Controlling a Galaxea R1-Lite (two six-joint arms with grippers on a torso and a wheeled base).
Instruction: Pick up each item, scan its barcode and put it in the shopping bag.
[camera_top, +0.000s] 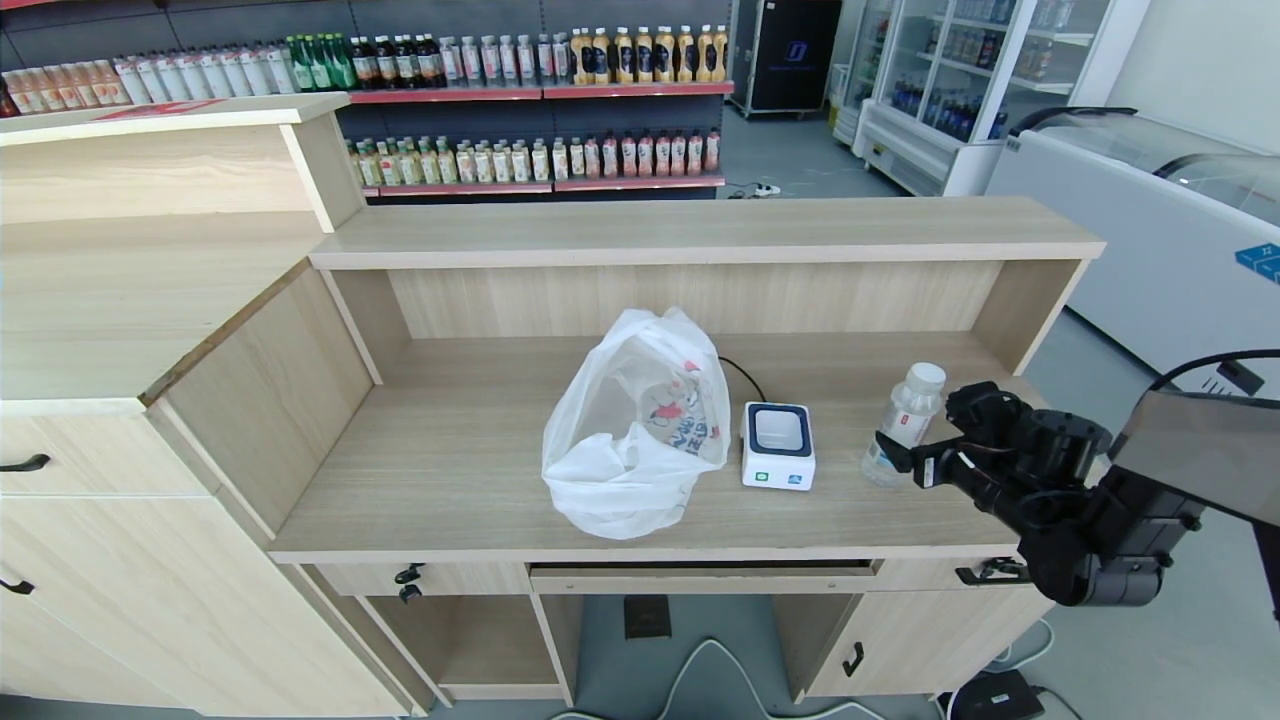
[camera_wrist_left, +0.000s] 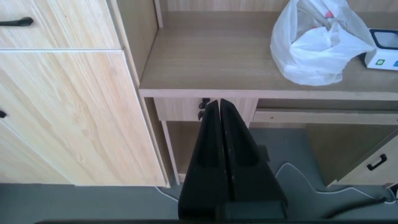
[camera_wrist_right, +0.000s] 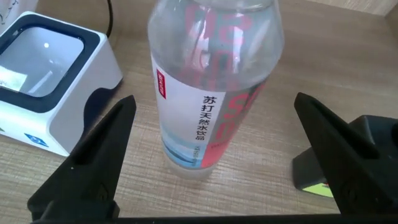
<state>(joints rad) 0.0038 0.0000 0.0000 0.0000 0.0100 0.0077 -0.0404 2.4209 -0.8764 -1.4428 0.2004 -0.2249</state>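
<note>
From where I stand, the head view looks down on the wooden table (camera_top: 450, 470). The white shopping bag (camera_top: 625, 440) sits about in its middle, its mouth loosely open, and a packet with red print shows through the plastic. Just right of the bag is the small white scanner (camera_top: 778, 446) with a dark window on top. A black cable (camera_top: 740, 375) runs from it toward the far wall of the table. Further right, apart from the scanner, a clear water bottle (camera_top: 908, 415) with a white cap stands upright. The right gripper (camera_top: 900, 458) is at the lower part of this bottle, its arm coming from the near right. Far behind the table are shelves (camera_top: 540, 95) with rows of drinks, and a freezer (camera_top: 1130, 200) stands on the right.

In the left wrist view, the left gripper (camera_wrist_left: 219, 109) hangs high before the near edge of the table, over the floor. Its two fingers (camera_wrist_left: 208, 149) are pressed together with nothing between them. A cabinet (camera_wrist_left: 62, 93) with black handles is on the left, and the bag lies further to the right on the table.

In the right wrist view, the black fingers (camera_wrist_right: 93, 162) stand wide apart, one on each side of the bottle. Neither one touches it. The bottle, with a red and blue label, rests on the table between them, and the scanner is just to its left.
</note>
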